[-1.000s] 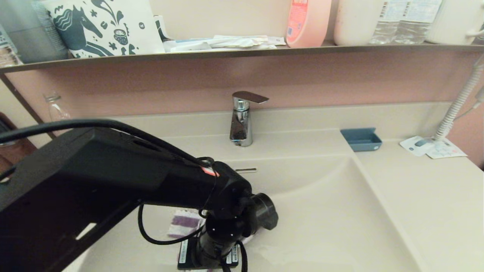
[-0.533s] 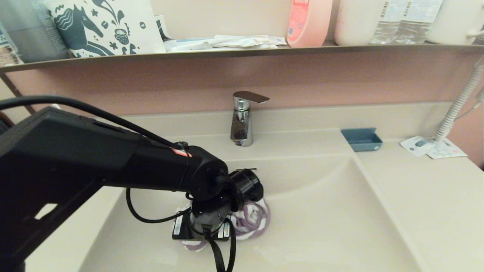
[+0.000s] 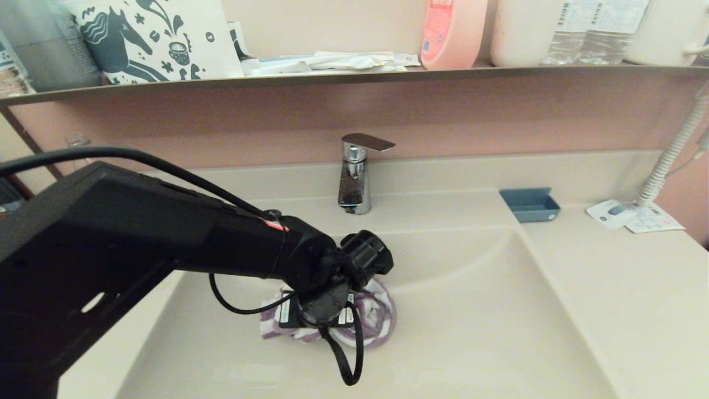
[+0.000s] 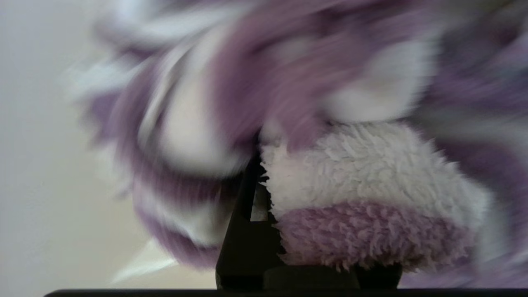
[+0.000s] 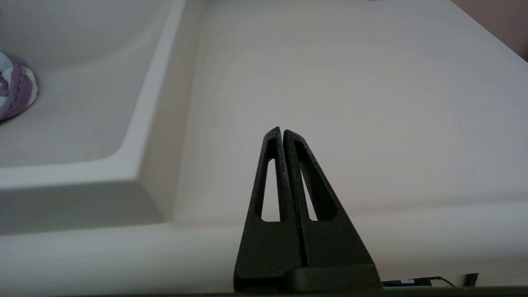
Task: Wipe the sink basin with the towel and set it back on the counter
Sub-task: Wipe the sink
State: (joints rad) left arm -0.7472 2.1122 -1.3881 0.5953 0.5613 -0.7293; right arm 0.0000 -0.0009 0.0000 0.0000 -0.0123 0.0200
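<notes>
The purple-and-white striped fluffy towel (image 3: 381, 320) lies bunched on the floor of the cream sink basin (image 3: 498, 310), a little in front of the curved back wall. My left gripper (image 3: 317, 321) points down into the basin and is shut on the towel (image 4: 350, 185); one black finger (image 4: 243, 231) shows beside the pile, the other is buried in it. The chrome tap (image 3: 354, 177) stands behind. The drain plug is hidden. My right gripper (image 5: 282, 131) is shut and empty, parked low over the counter (image 5: 350, 82) to the right of the basin (image 5: 74, 115).
A blue soap dish (image 3: 530, 204) sits at the basin's back right corner. Paper cards (image 3: 631, 216) and a coiled cord (image 3: 673, 149) are on the counter (image 3: 620, 288) far right. The upper shelf (image 3: 354, 75) carries bottles and a printed bag (image 3: 155, 39).
My left arm has swept from the basin's near side toward the back wall and tap, dragging the towel along the basin floor. The right arm has not moved.
</notes>
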